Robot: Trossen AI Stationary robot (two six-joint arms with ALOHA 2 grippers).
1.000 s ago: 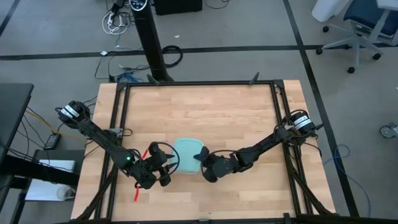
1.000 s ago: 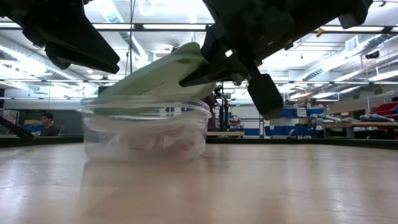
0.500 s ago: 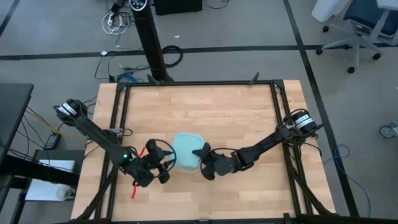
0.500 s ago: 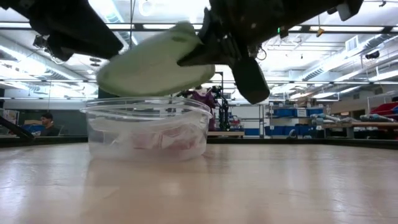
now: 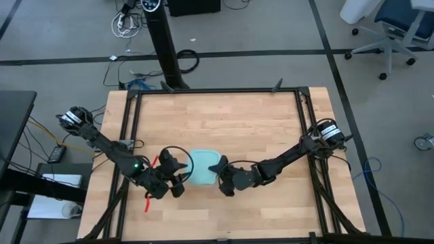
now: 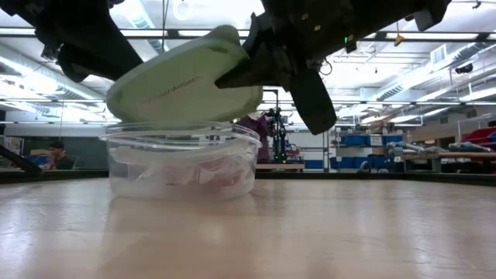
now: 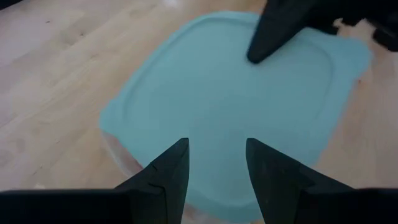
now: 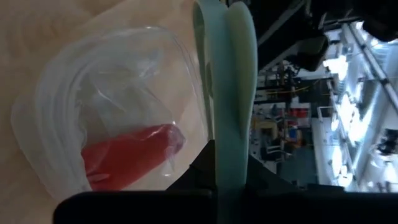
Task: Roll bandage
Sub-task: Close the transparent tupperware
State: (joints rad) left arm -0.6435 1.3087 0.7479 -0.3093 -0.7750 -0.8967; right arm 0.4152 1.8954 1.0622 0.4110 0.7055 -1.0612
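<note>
The bandage (image 8: 127, 158), a bright red roll, lies inside the clear container (image 6: 183, 159), below the right gripper (image 5: 218, 170), which pinches the pale blue lid (image 5: 202, 167) tilted above it. The left gripper (image 5: 178, 175) hovers just left, fingers (image 7: 168, 176) apart.

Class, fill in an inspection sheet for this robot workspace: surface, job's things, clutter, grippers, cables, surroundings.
Surface: wooden table, bare boards around the middle.
Job's things: red bandage inside the clear container; a second red strip under the left gripper; light-blue lid, lifted and tilted over the container.
Clutter: none seen on the table.
Grippers: right gripper shut on the lid's edge; left gripper open, above the lid.
Cables: loose bundles on the floor beyond the table.
Surroundings: office chair; a person far behind.
</note>
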